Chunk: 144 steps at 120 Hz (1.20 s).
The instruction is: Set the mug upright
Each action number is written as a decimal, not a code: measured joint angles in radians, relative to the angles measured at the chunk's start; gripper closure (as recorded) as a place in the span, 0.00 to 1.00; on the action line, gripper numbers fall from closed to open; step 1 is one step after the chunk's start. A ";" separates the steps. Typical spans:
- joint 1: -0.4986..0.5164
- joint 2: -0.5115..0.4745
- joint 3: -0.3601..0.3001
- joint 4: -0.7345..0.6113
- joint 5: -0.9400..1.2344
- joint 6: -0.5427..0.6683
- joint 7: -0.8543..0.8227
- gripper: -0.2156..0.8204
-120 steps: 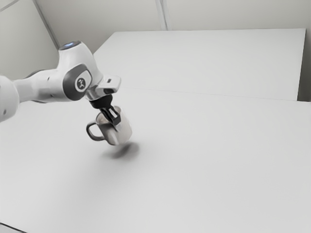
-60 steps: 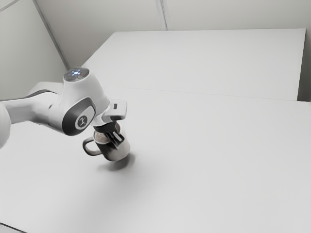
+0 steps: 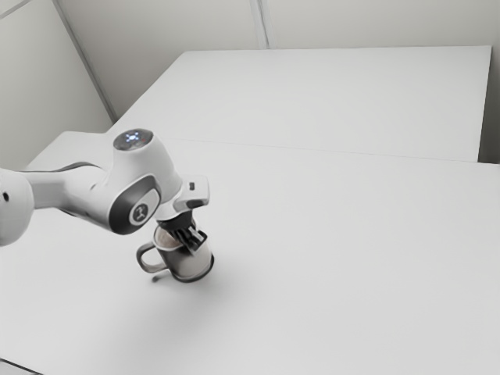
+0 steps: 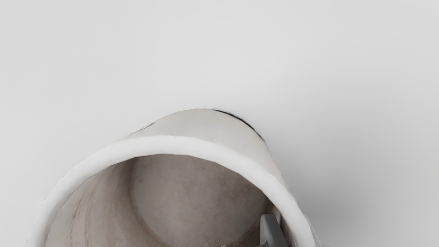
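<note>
Pale walls [image 3: 180, 23] close off the back of a white room, and a wide white desk [image 3: 351, 258] spreads across the front, with another white surface [image 3: 328, 94] beyond it. At the exterior view's lower left, a thin dark line [image 3: 22, 367] cuts the corner.

From the exterior view's left comes the white arm [image 3: 62, 187], bending downward at its wrist. Next, going rightward, is the mug's handle [image 3: 144, 258], pointing back toward the arm's side, with a small dark shadow [image 3: 158, 277] near it.

Then comes the mug [image 3: 185, 264], low at the desk, mouth up and leaning a little toward the exterior view's left. Whether its base sits flat, I cannot tell.

Just to the right of the mouth, the pincer [image 3: 198, 241] is narrow, closed on the mug's wall: one finger [image 4: 271, 228] reaches inside, the other is outside. Holding the wall this way probably lets the arm steer the mug's tilt while keeping the base free to meet the desk.

The task looks nearly finished; what remains, I judge, is settling the base and letting go. The finger inside could snag the rim [image 4: 192, 144] and tip the mug, so it should open gently and lift out along the wall.
</note>
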 joint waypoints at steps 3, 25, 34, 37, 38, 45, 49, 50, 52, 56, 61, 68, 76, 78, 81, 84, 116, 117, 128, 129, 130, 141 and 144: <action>0.000 0.005 0.000 0.000 0.000 0.002 -0.005 0.96; 0.002 0.033 -0.001 -0.002 -0.006 0.016 -0.029 0.85; 0.001 0.033 -0.001 -0.003 -0.021 0.019 -0.032 0.69; 0.001 0.031 -0.001 -0.003 -0.025 0.019 -0.033 0.64; 0.001 0.031 -0.001 -0.003 -0.026 0.020 -0.033 0.62; 0.002 0.022 -0.001 -0.002 -0.032 0.021 -0.035 0.52; 0.002 0.014 -0.001 0.002 -0.035 0.020 -0.036 0.48; 0.002 0.011 -0.001 0.003 -0.035 0.020 -0.036 0.47; 0.002 0.004 -0.001 0.006 -0.036 0.019 -0.036 0.45; 0.002 -0.009 -0.001 0.011 -0.038 0.017 -0.037 0.41; 0.002 -0.026 -0.001 0.020 -0.039 0.014 -0.038 0.38; 0.002 -0.047 -0.001 0.047 -0.048 -0.005 -0.039 0.34; 0.003 -0.062 -0.001 0.109 -0.064 -0.058 -0.040 0.30; 0.003 -0.064 -0.001 0.131 -0.068 -0.076 -0.040 0.29; 0.003 -0.065 -0.001 0.162 -0.072 -0.106 -0.041 0.28; 0.003 -0.064 -0.001 0.195 -0.077 -0.139 -0.043 0.28; 0.003 0.055 -0.003 0.562 -0.094 -0.485 -0.072 0.23; 0.003 0.058 -0.003 0.572 -0.094 -0.495 -0.073 0.23; 0.001 0.088 -0.006 0.687 -0.088 -0.606 -0.091 0.22; 0.001 0.089 -0.006 0.696 -0.088 -0.615 -0.093 0.22; 0.001 0.091 -0.006 0.705 -0.087 -0.624 -0.094 0.22; 0.000 0.107 -0.007 0.791 -0.082 -0.711 -0.110 0.22; 0.000 0.111 -0.007 0.806 -0.082 -0.731 -0.113 0.21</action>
